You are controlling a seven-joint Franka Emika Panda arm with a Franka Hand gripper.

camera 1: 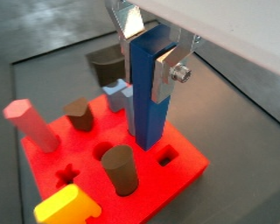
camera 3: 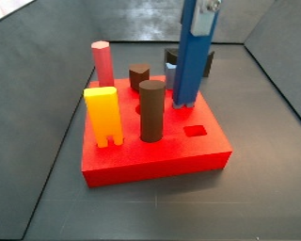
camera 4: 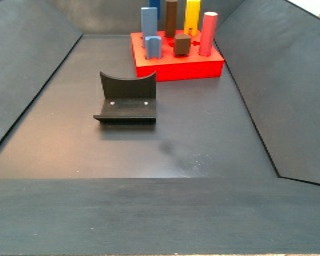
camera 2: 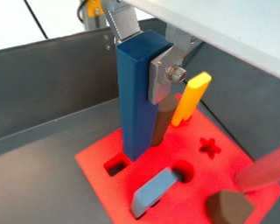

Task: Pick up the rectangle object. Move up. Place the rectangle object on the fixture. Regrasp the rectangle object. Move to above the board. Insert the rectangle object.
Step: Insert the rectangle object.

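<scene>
My gripper (camera 1: 152, 52) (camera 2: 145, 57) is shut on the upper part of the rectangle object (camera 1: 147, 96) (camera 2: 136, 101), a dark navy bar held upright. Its lower end is in the air above the red board (camera 1: 189, 171) (camera 2: 101, 156), just beside the small rectangular hole (camera 1: 166, 158) (camera 2: 115, 164). In a side view the bar (camera 3: 190, 66) appears behind the hole (camera 3: 195, 131), with the gripper (camera 3: 205, 9) at its top. The black fixture (camera 4: 127, 100) stands apart from the board (camera 4: 190, 68) on the floor.
Standing on the board are a round brown peg (camera 3: 152, 108), a brown hexagonal peg (camera 3: 139, 75), a pink peg (camera 3: 102, 61), an orange-yellow notched block (camera 3: 102, 115) and a lighter blue notched block (camera 2: 157, 191). A star-shaped hole (camera 2: 209, 147) is open. Grey bin walls (camera 4: 29, 90) enclose the floor.
</scene>
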